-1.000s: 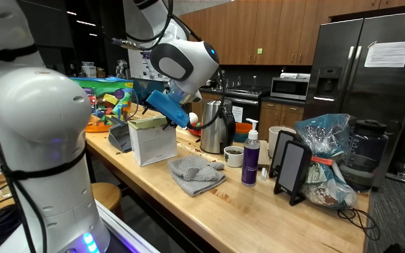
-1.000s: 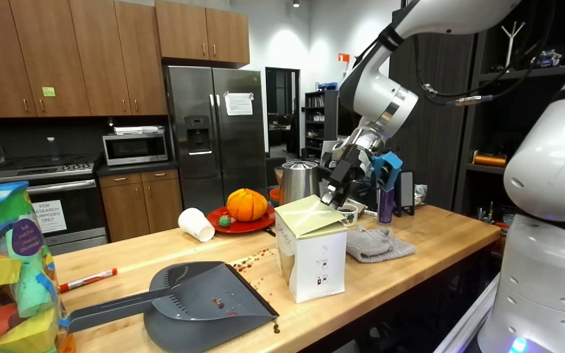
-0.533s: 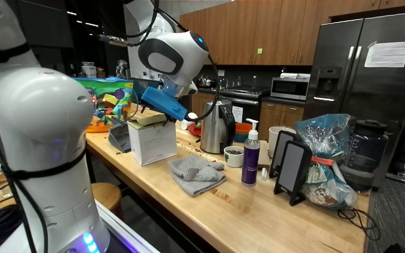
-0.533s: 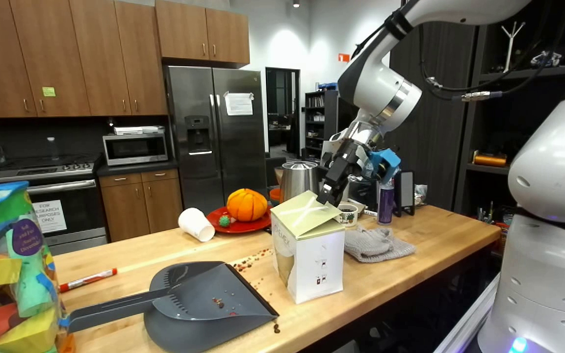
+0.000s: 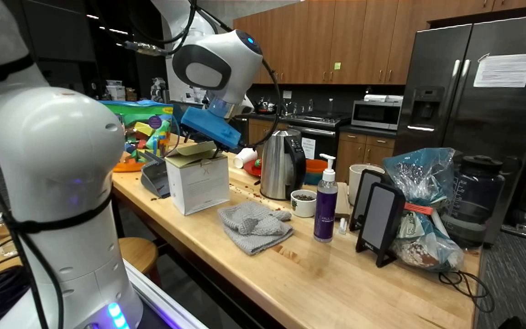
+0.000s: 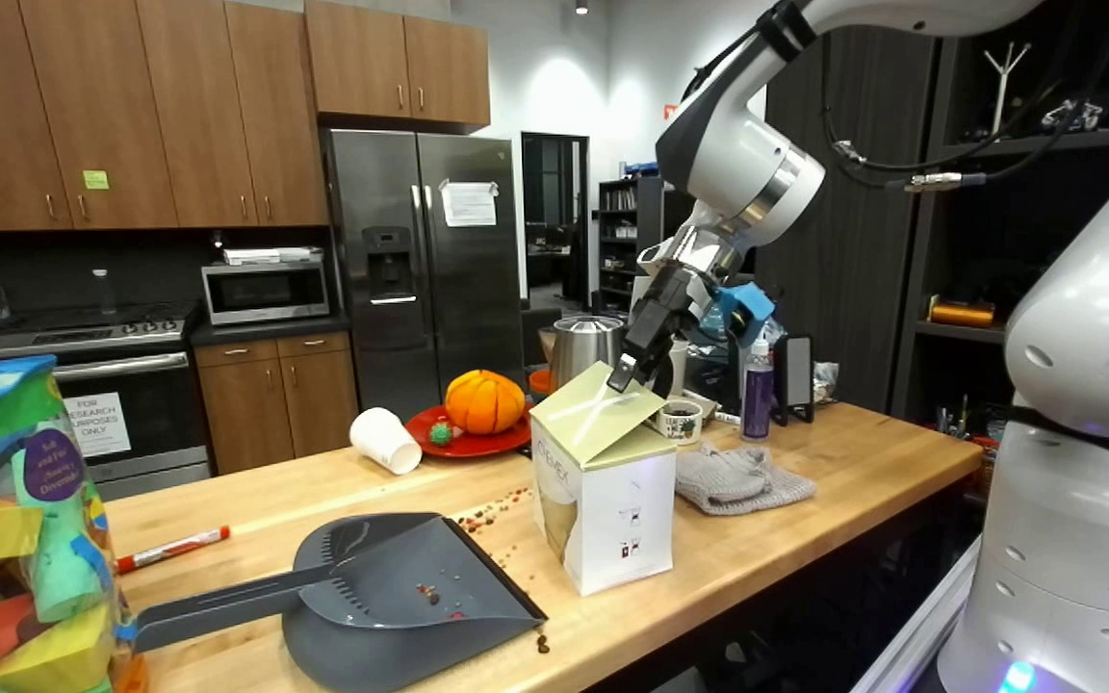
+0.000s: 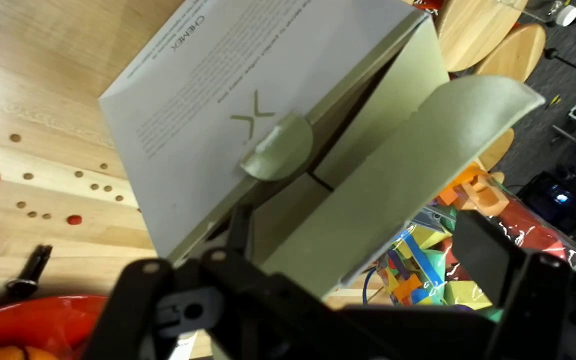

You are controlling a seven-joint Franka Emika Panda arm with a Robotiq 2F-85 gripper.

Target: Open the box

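The white box (image 6: 631,529) stands upright on the wooden table, also in the wrist view (image 7: 193,115). Its pale green lid (image 6: 603,409) is tilted up, with a gap along the side near my gripper. In the wrist view the lid (image 7: 393,170) slants between my fingers, and a small rounded green tab (image 7: 283,150) sits at the box's edge. My gripper (image 7: 360,235) is open around the raised lid. One finger (image 7: 240,225) reaches into the gap under the lid; the opposite finger (image 7: 483,245) is outside above it. The box's contents are hidden.
A grey dustpan (image 6: 400,597) lies beside the box. A grey cloth (image 5: 254,226) and a steel kettle (image 5: 274,169) are near it. A bag of toy blocks (image 6: 25,539), a red plate (image 6: 420,423) with a pumpkin, and a white cup (image 6: 386,441) also stand on the table.
My gripper has barely moved at the box, one finger staying at the lid. The lid has tilted up further. The box shifted slightly, away from my gripper.
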